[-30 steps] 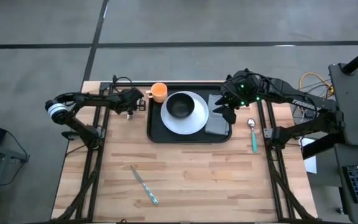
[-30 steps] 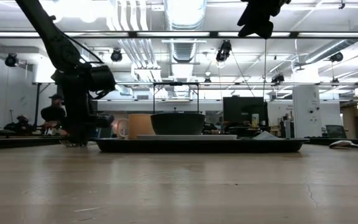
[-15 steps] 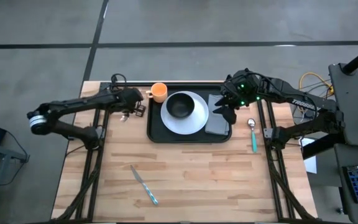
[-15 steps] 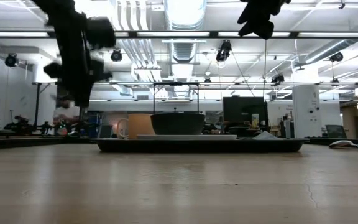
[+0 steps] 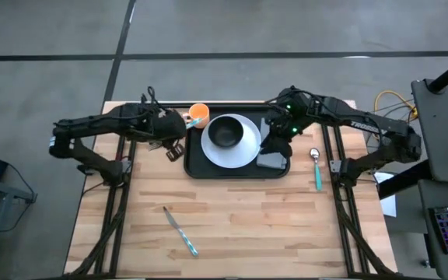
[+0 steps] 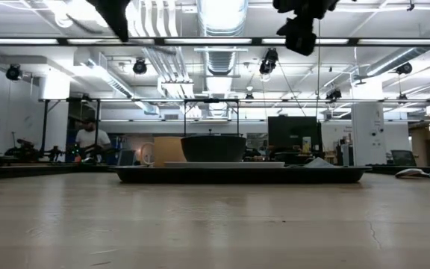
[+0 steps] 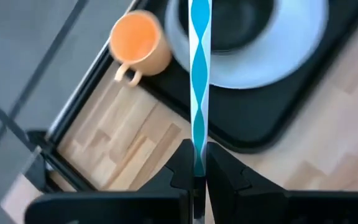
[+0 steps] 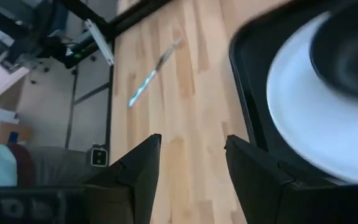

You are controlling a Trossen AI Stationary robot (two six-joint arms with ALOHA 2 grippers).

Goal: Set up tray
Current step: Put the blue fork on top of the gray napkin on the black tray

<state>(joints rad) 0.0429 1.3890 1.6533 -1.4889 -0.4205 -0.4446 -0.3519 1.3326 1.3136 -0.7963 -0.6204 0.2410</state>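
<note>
The black tray [image 5: 195, 167] lies at the table's far middle. It holds a white plate [image 5: 246, 152] with a black bowl [image 5: 225, 132], an orange cup [image 5: 199, 113] and a grey napkin [image 5: 273, 162]. My left gripper [image 5: 179, 131] is high above the tray's left edge, shut on a utensil with a teal-and-white twisted handle [image 7: 198, 74]. My right gripper [image 5: 275, 138] hangs open and empty above the tray's right part, over the napkin. In the right wrist view its fingers [image 8: 143, 168] stand well apart. My left gripper pinches the twisted handle [image 7: 198, 155] between its two fingers. The handle runs along the fingers and sticks out ahead of them, over the tray's rim and the plate. Its far end lies outside the frame. The utensil is lifted clear of the table.
A teal-handled spoon [image 5: 316, 173] lies on the wood right of the tray. A teal-handled knife [image 5: 181, 231] lies on the table's near left part. Bare wood spreads in front of the tray. A person shows in the room behind [image 6: 92, 138].
My left gripper has gone up from the table at the tray's left side, out of the low view's top, and a little toward the tray. My right gripper has shifted toward the table's left, farther over the tray.
</note>
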